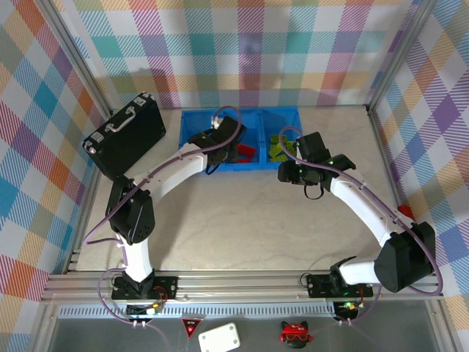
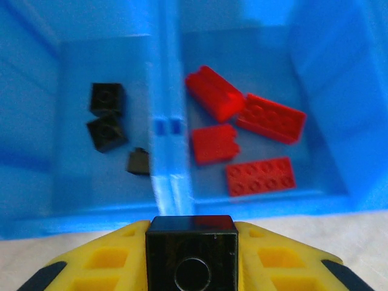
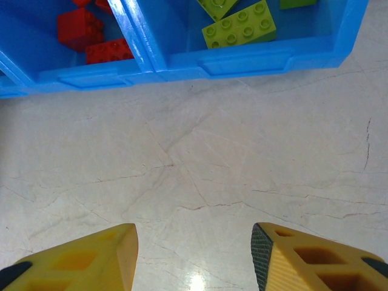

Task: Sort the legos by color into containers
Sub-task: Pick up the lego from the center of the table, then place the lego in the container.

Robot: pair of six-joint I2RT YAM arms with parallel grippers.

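My left claw [image 2: 191, 270] is clenched on a small black plastic cube brick [image 2: 191, 242], pinched between my yellow fingers with its round stud hole facing the wrist camera. It sits at the near wall of the long bright-blue plastic tray [image 2: 167, 182], roughly in line with the divider between two compartments. Beyond that wall, the compartment to the left of the divider holds three more black cubes [image 2: 107, 99], and the one to its right holds four red studded bricks [image 2: 260, 176].

My right claw [image 3: 194, 248] is released, jaws spread wide with nothing between them, above the pale marbled tabletop [image 3: 194, 151] and near the tray's front wall. Ahead of it, lime-green studded bricks [image 3: 239, 24] lie in the end compartment.
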